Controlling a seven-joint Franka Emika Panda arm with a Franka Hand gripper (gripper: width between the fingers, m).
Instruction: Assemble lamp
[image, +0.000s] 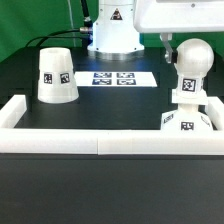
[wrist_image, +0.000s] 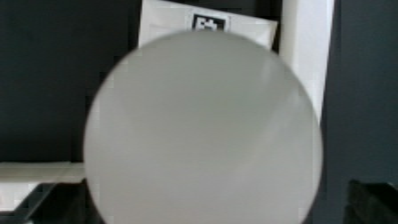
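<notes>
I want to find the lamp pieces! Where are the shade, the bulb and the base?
shade (image: 56, 74): exterior view, on its side wall.
bulb (image: 191, 58): exterior view, on its rounded top.
base (image: 185, 122): exterior view, on its front face.

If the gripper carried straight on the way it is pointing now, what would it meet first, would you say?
Most likely the bulb. In the wrist view its rounded white top fills nearly the whole picture straight ahead. The fingers themselves are not visible, so how near they are is unclear.
</notes>
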